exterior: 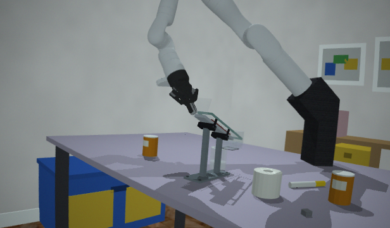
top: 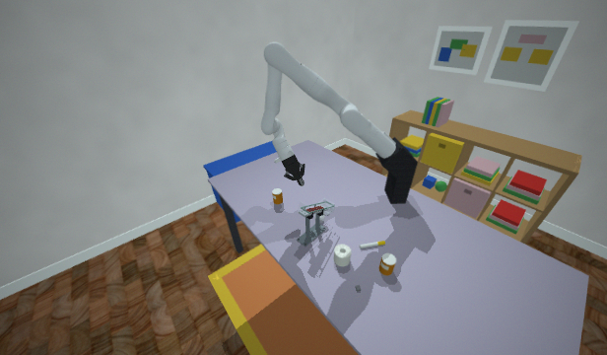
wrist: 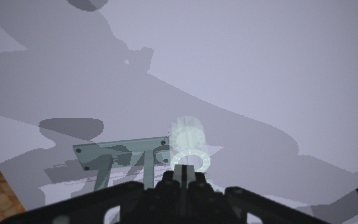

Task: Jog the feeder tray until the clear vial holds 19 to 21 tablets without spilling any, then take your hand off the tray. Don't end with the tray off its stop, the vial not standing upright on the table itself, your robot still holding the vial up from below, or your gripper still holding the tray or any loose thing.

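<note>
On table: two orange bottles (exterior: pixel 150 145) (exterior: pixel 340 187), one feeder tray (exterior: pixel 218 124), one clear vial (wrist: pixel 188 141); jaws pinched together, empty.

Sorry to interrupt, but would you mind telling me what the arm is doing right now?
The arm's shut, empty gripper is at the raised end of the tilted feeder tray on its stand. Whether it touches the tray is hard to tell. The clear vial stands on the table under the tray's low end.

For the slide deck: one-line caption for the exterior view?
Closed, empty gripper at the raised end of the tilted feeder tray; clear vial stands below.
</note>
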You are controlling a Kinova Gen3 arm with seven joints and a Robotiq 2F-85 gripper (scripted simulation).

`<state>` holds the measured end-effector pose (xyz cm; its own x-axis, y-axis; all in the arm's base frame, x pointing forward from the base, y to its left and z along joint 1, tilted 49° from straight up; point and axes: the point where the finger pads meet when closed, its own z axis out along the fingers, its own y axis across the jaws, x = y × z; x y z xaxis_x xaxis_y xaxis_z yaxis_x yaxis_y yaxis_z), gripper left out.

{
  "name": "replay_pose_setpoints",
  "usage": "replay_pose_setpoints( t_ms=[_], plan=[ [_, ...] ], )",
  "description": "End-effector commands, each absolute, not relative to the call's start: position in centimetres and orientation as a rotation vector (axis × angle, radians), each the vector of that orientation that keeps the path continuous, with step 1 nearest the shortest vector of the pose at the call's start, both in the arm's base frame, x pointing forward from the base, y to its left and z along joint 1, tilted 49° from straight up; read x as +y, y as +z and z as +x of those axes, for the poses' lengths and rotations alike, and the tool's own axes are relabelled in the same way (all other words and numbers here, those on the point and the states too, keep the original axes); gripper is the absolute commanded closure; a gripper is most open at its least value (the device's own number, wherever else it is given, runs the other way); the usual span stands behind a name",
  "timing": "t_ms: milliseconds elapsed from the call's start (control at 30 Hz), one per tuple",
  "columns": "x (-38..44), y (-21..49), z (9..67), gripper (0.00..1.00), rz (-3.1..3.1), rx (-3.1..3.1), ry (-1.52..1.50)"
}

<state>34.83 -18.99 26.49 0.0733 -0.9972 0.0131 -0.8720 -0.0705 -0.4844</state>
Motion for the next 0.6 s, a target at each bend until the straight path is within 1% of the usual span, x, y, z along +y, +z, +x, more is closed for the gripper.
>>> replay_pose_setpoints(
  t_ms=[0,567],
  plan=[
    [-18.8,26.28,34.39,1.0,-2.022,1.839,-0.502],
    [-18.02,25.62,33.74,1.0,-2.106,1.715,-0.548]
  ],
)
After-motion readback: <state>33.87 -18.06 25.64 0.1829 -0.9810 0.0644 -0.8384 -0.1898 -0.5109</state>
